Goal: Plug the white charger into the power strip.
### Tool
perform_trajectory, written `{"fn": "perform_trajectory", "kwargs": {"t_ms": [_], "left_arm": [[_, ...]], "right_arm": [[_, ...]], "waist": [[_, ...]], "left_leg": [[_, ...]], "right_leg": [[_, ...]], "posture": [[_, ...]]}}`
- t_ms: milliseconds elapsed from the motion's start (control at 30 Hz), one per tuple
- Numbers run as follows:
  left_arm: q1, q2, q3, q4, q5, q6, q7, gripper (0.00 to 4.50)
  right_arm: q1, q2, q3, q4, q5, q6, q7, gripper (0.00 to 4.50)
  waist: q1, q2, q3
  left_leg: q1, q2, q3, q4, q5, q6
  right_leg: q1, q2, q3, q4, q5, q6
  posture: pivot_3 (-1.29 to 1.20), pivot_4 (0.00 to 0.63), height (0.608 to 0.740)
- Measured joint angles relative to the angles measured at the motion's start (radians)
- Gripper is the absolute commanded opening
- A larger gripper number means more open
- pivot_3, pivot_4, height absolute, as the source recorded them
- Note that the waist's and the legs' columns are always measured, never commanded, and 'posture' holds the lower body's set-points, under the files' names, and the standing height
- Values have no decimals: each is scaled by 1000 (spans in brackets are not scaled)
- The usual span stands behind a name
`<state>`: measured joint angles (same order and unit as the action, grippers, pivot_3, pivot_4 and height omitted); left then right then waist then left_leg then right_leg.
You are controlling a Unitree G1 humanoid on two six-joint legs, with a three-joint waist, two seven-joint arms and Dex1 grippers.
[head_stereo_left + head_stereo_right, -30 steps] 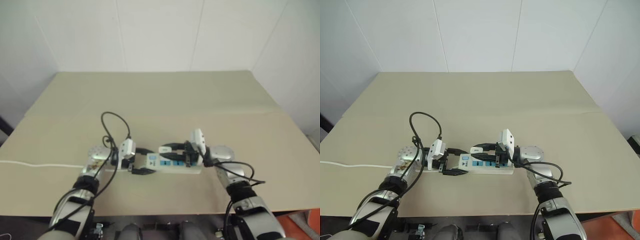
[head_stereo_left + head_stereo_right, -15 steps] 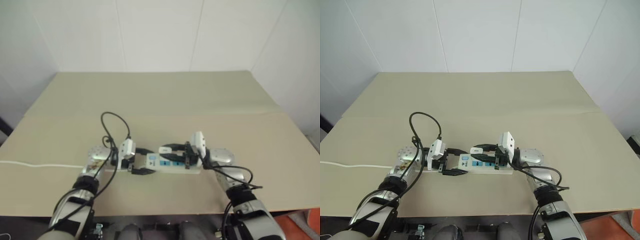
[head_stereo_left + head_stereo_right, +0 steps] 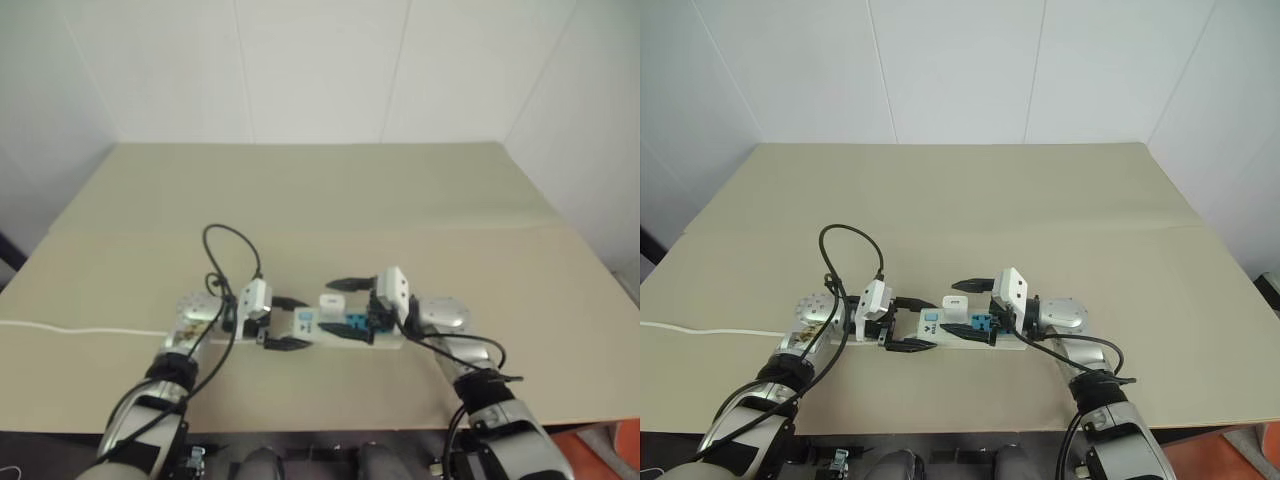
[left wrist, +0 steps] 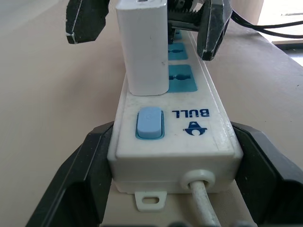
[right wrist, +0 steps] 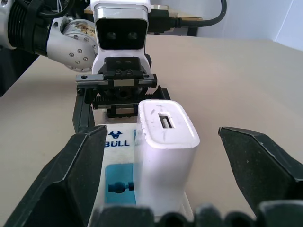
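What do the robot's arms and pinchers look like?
The arms are silver and grey metal with black bands, and loose black cables loop off them. Each wrist carries a small white camera box. The left gripper and the right gripper each have two pointy black fingers.

The white charger looks like smooth plastic with a faint sheen and soft rounded edges. The power strip shows slightly glossy white plastic, with matt blue faces on its sockets and switch. The surface reads as flat, matt beige board. The left gripper and right gripper fingers look matt black plastic, lightly scuffed.
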<state>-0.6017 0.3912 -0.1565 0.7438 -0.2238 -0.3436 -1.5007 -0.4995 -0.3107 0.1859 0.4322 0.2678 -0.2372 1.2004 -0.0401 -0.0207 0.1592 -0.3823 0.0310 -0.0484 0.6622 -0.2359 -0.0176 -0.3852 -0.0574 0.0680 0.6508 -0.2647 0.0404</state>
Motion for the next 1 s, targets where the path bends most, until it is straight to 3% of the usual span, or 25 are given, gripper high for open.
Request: {"fn": "perform_trajectory", "kwargs": {"t_ms": [133, 333, 567, 733, 1000], "left_arm": [[-1, -4, 0, -8, -1, 28, -10, 4470], [5, 21, 19, -109, -77, 117, -85, 4470], [83, 206, 54, -314, -211, 271, -108, 4470], [137, 394, 106, -394, -286, 317, -110, 4470], [176, 468, 142, -322, -249, 226, -110, 4470]], "right_arm": [[1, -12, -1, -3, 0, -6, 13, 4500], [26, -49, -16, -62, 13, 18, 22, 4500], [94, -140, -87, -131, 63, 29, 39, 4500], [159, -372, -241, -227, 130, 38, 95, 4500], [370, -665, -428, -337, 197, 154, 188, 4500]], "waist": [[2, 0, 0], [1, 0, 0], [-2, 1, 7], [3, 6, 16], [5, 6, 17]], "left_leg": [[-1, 0, 0, 0, 0, 0], [-3, 0, 0, -1, 0, 0], [-5, 1, 0, -1, 0, 0], [-7, 0, 1, -2, 0, 0], [-6, 1, 2, -2, 0, 0]], "right_leg": [[0, 0, 0, -2, 0, 0], [-1, 0, 0, -2, 0, 0], [-4, 0, 0, -2, 0, 0], [-6, -1, 0, -4, 0, 0], [-5, -1, 0, -4, 0, 0]], "posture": [[0, 150, 740], [0, 150, 740], [0, 150, 740], [0, 150, 740], [0, 150, 740]]}}
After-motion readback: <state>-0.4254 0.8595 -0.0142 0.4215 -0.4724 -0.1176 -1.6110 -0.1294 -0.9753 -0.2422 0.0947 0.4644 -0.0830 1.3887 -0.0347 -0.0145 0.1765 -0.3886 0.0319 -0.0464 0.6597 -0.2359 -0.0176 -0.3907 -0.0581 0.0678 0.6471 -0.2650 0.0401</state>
